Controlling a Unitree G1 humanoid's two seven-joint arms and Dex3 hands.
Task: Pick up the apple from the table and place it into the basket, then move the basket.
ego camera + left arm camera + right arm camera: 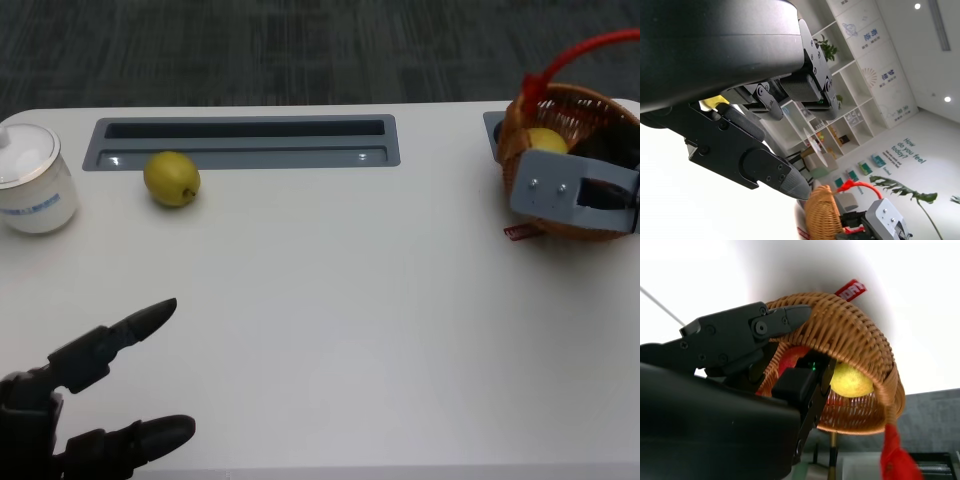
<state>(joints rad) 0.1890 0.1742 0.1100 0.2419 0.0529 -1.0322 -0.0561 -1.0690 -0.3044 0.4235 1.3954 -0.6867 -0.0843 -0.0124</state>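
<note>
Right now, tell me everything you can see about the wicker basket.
The basket is brown woven wicker, round, with a red handle arching over it. It stands upright at the table's far right. Inside lie a yellow fruit and something red beside it. The right hand straddles its near rim, fingers inside and outside the wall. A red tag shows at its base.

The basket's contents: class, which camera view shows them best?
The right wrist view: inside the basket it shows a yellow fruit and something red. The head view shows only the yellow fruit; the left wrist view shows only the basket's outside.
</note>
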